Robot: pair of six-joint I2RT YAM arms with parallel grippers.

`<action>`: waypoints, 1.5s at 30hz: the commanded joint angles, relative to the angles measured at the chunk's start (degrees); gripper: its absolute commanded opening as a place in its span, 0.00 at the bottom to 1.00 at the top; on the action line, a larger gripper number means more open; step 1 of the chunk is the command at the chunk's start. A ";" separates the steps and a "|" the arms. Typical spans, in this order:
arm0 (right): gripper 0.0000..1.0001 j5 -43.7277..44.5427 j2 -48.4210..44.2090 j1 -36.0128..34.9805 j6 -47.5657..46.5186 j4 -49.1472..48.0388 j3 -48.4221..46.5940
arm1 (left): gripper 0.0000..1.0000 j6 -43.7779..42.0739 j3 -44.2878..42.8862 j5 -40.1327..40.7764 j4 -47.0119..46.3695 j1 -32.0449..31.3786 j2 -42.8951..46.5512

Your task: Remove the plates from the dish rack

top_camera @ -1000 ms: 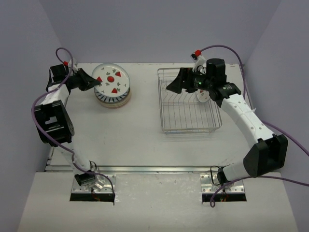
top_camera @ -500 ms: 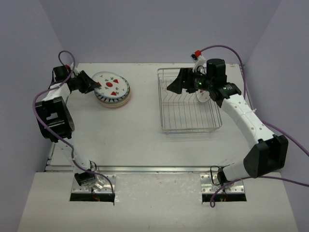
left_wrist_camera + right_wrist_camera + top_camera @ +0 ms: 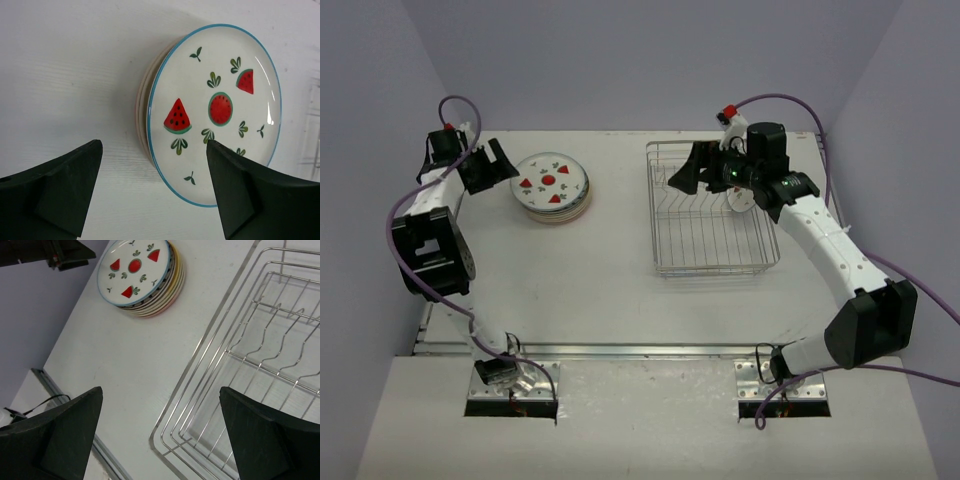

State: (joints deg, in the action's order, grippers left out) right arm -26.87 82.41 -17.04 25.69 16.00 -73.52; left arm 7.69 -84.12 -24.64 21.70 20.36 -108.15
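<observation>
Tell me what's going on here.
Plates are beside a wire rack. They sit stacked to its left, a watermelon plate on top. The left pincer hangs open beside them, holding nothing. The right pincer is open above the rack's left side, also holding nothing. No plate shows in the part of the rack its wrist view covers.

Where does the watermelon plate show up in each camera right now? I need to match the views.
Top external: the watermelon plate is upper left, just right of the left hand.
Left wrist: the plate is right of centre, beyond the open fingers.
Right wrist: the plate is at the top edge, left of the dish rack.
Shared landmark: the stack of plates beneath it, rims showing in all three views.
</observation>
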 commanded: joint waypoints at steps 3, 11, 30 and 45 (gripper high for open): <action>0.99 22.76 -2.35 -0.19 -5.25 1.66 -2.15 | 0.85 -9.82 3.79 14.36 -4.35 -4.91 11.44; 0.95 52.31 -0.55 0.65 -10.37 0.40 -2.80 | 0.89 -12.40 11.48 14.84 -9.78 -11.10 22.02; 0.88 42.29 12.94 12.74 -8.90 -0.02 -7.95 | 0.91 -11.83 13.11 16.03 -8.33 -23.10 27.04; 0.25 35.88 14.31 13.17 -9.79 -1.28 -7.83 | 0.92 -11.61 14.03 16.07 -8.25 -23.17 26.63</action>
State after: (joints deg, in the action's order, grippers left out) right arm 11.71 99.87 -3.49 16.23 18.05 -79.66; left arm -4.44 -70.26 -8.55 15.67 -2.33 -83.22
